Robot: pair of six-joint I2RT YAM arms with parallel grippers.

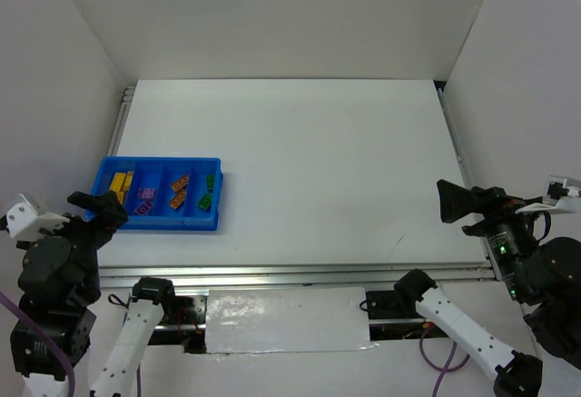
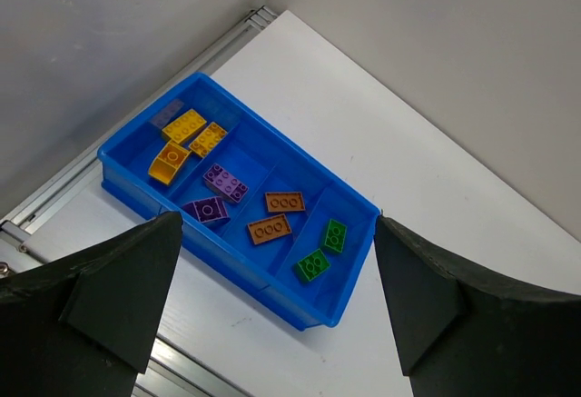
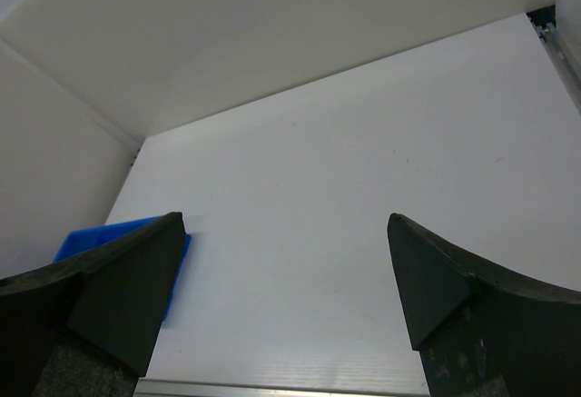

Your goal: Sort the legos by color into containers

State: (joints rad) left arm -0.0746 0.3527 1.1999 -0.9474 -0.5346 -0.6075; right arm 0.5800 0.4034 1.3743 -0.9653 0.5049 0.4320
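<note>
Just nearer than the shallow bright blue plastic tray (image 1: 163, 224), the left gripper (image 1: 102, 208) hovers with jaws wide apart and empty, seemingly drawn clear of it. Well right of the tray, the right gripper (image 1: 447, 203) gapes too, holding nothing. Inside the tray, small yellow plastic bricks (image 2: 182, 126), purple bricks (image 2: 224, 182), orange bricks (image 2: 284, 202) and green bricks (image 2: 335, 235) each occupy their own compartment, so sorting looks complete.

Tray (image 2: 213, 250): plain blue walls, no label or lettering that can be read
Bricks (image 2: 284, 202): any mark on the studs is too small to read
Table (image 1: 318, 170): blank white, no print
Arms (image 1: 136, 333): white casings, no readable brand or number
</note>
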